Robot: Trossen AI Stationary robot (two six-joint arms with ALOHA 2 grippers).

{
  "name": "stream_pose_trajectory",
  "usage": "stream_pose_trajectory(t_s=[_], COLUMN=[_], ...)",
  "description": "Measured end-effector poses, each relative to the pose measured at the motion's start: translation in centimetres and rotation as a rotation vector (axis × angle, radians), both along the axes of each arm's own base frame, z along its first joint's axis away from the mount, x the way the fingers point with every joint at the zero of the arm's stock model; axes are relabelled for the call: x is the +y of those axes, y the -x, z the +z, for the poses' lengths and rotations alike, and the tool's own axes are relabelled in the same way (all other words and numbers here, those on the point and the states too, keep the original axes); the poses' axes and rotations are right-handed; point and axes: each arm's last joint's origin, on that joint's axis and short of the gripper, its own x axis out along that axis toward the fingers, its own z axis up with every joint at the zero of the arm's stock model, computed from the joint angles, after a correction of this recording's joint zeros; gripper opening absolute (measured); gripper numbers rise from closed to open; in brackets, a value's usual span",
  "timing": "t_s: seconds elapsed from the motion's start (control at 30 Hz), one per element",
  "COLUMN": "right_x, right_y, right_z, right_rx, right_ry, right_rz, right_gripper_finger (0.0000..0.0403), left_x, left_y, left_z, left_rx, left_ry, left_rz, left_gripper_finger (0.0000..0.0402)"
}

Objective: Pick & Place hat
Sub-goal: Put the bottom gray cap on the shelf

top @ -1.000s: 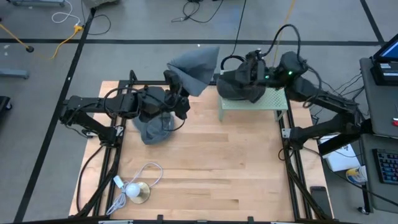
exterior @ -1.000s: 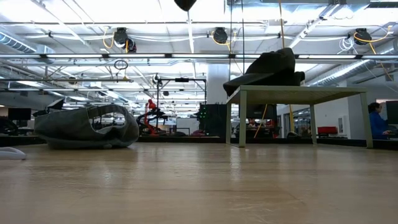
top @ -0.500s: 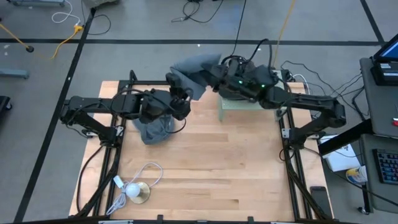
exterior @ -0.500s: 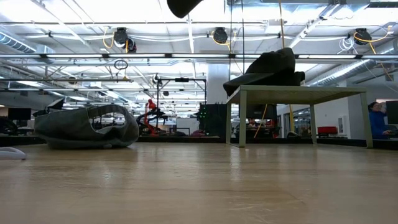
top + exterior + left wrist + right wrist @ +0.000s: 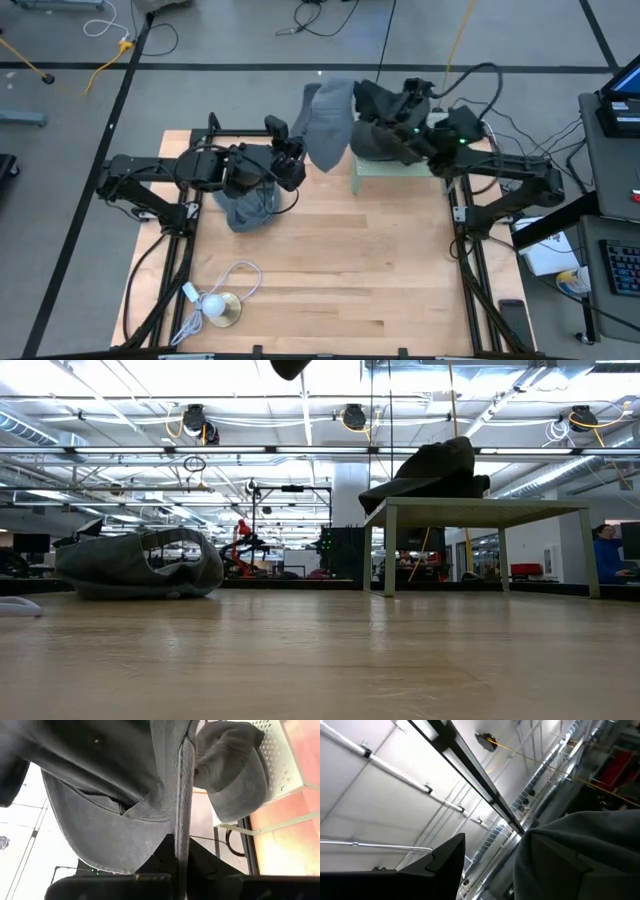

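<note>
My left gripper [image 5: 290, 152] is shut on a grey hat [image 5: 325, 125] held high over the table's far middle; the left wrist view shows the hat [image 5: 115, 805] above the fingers. My right gripper [image 5: 372, 100] is open beside that hat's right side, and grey cloth [image 5: 580, 855] covers one finger; whether they touch I cannot tell. A dark hat [image 5: 385, 142] lies on the small green stand [image 5: 430, 162], brim toward the left. Another grey hat [image 5: 250, 207] rests crown-down on the wooden table below my left arm. My left gripper pinches the grey hat's stitched edge [image 5: 184, 827] between its two fingers, which lie on either side of that thin edge. The fingers reach in nearly level, tipped slightly down, from the table's left. The hat is lifted clear and stands above the fingers, its crown spreading out.
A white cable with a round metal disc [image 5: 222, 308] lies near the table's near left corner. The stand [image 5: 480, 510] occupies the far right. Bare wood [image 5: 350, 260] spreads across the middle and near side. A person [image 5: 605, 555] shows in the room behind.
My right gripper has left the dark hat on the stand, swung left and up to the lifted grey hat, then drawn back slightly. The grey hat has turned about in my left gripper, from broad and spread to narrower and more upright, shifted toward the right.
</note>
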Motion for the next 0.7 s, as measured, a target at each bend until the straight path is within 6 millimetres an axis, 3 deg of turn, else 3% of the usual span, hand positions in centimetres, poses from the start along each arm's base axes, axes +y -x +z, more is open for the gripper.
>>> stream_pose_trajectory(t_s=[0.23, 0.43, 0.7], right_x=[1.4, 1.7, 2.0], right_y=[2.9, 6.0, 9.8], right_z=[-0.5, -2.6, -4.1], right_rx=[0.288, 0.617, 0.852], right_ry=[-0.234, -0.380, -0.425], right_rz=[0.163, 0.093, 0.045], right_gripper_finger=[0.0210, 0.0201, 0.0197], left_x=[0.0, 0.0, 0.0], left_y=[0.0, -0.1, -0.1], left_z=[-0.3, -0.3, -0.2], left_rx=[0.054, 0.051, 0.023], left_ry=[-0.029, -0.028, -0.004], left_rz=[-0.029, -0.031, -0.035], left_gripper_finger=[0.0007, 0.0007, 0.0007])
